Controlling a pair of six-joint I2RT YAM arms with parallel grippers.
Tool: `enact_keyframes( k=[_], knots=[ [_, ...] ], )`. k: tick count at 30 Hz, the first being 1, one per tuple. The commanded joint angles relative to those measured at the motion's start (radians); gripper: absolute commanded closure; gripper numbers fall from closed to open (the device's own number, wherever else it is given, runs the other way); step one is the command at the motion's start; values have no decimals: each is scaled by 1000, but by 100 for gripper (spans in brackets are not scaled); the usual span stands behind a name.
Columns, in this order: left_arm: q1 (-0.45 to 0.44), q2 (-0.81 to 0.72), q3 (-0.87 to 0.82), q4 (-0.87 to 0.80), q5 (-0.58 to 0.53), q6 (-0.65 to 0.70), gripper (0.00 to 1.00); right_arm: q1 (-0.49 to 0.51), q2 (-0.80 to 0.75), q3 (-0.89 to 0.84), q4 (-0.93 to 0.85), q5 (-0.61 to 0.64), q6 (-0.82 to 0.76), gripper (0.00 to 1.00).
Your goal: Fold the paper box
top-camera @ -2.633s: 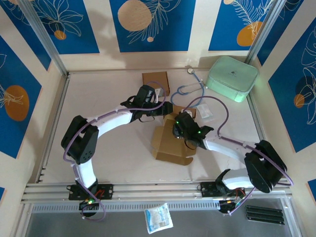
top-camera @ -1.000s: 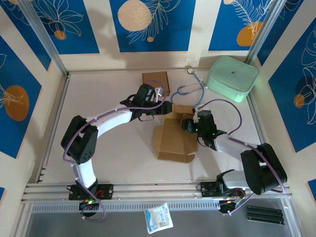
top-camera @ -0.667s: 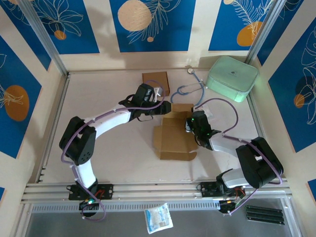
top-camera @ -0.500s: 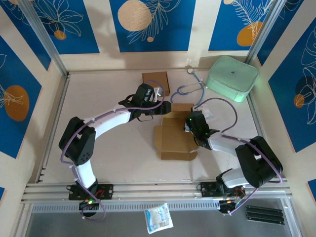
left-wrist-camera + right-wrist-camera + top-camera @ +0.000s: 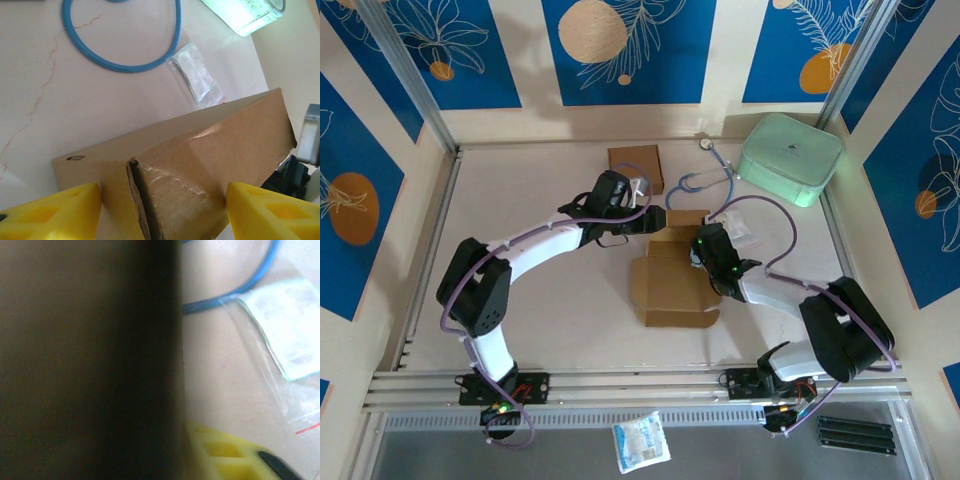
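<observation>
1. Brown corrugated card: from the top camera, the paper box (image 5: 672,285) sits half-folded in the middle of the pale worktop (image 5: 550,300). Its flat panel is on the near side and its walls are raised at the far side. My left end effector (image 5: 658,222) is at the box's far edge. My right end effector (image 5: 698,258) is at its right wall. Farther back lie a small flat brown box (image 5: 636,167), a looped blue tube (image 5: 705,182) and a rounded mint-green case (image 5: 790,158). A clear packet (image 5: 736,228) lies just right of the paper box.
2. Left wrist: my yellow fingers (image 5: 50,212) stand wide apart, with a creased box corner spanning the gap from one to the other. I cannot tell whether they press it. The card is matte, wrinkled along one fold, with a raw cut edge. Beyond it are the smooth tube loop and the crinkly packet.
3. Right wrist: a dark, blurred card wall stands close on the left, with one yellow finger (image 5: 225,457) at its foot. I cannot tell how wide this end effector is. The glossy packet and tube lie to the right.
</observation>
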Motion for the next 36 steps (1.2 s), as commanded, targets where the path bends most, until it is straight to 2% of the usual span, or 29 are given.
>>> enact_keyframes(
  k=[1, 12, 19, 24, 28, 32, 36],
  knots=[
    [5, -51, -7, -18, -6, 33, 32, 5, -81, -16, -15, -74, -3, 57],
    [9, -124, -20, -3, -4, 30, 30, -19, -320, -110, -108, -166, -41, 34],
    [9, -219, -91, -31, -46, 70, 28, -65, -201, -79, -35, -201, -107, 33],
    [8, -298, -153, -49, -85, 94, 27, -71, -42, -10, 33, -165, -110, 46],
    [9, -349, -187, -77, -118, 132, 26, -71, 38, 47, 33, -106, -122, 63],
    [9, -381, -193, -126, -174, 182, 25, -72, 44, 71, 20, -86, -149, 79],
    [9, -406, -189, -150, -203, 219, 25, -81, -7, 86, -12, -139, -177, 86]
  ],
)
